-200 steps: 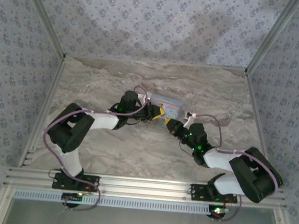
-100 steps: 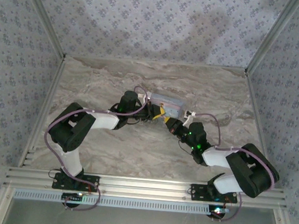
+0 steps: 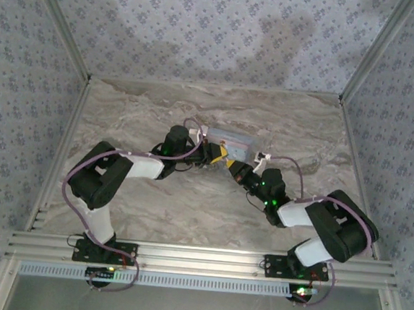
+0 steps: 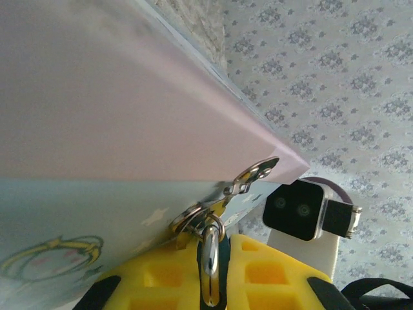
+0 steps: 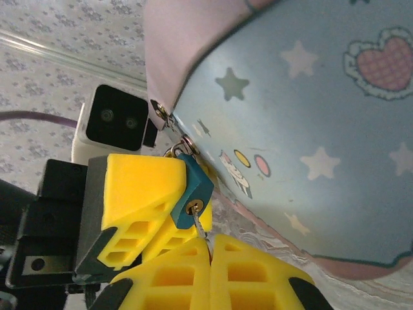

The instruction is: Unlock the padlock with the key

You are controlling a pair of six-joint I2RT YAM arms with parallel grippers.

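At the near edge of the table point(image 3: 151, 215), a metal rail point(image 3: 198, 259) carries the two arm bases. The left arm point(image 3: 130, 166) bends out to the left and reaches in toward the middle. The right arm point(image 3: 310, 215) folds at the right and reaches in to meet it. Their tips come together near the middle of the table, just at the near side of the tin box point(image 3: 231, 140).

The right gripper point(image 5: 208, 248) has its yellow fingers pressed together on the key point(image 5: 201, 226). Only the thin metal blade shows above the fingertips. The blade stands in the brass keyhole on the bottom of the padlock point(image 5: 193, 187).

The padlock is small and teal, and it hangs tilted at the corner of the tin, just beside the star-printed blue side. The left gripper point(image 4: 222, 248) is narrowed onto it from the left. In the right wrist view one yellow finger lies flat against the lock's body. In the left wrist view the shiny shackle point(image 4: 210, 261) stands between the two fingers. The shackle runs up into a small metal ring point(image 4: 192, 217) at the tin's latch point(image 4: 253, 173), under the edge of the pink lid point(image 4: 129, 97).

Beyond the tin the marble surface runs on to the far wall point(image 3: 203, 31), papered in a small blue flower print.
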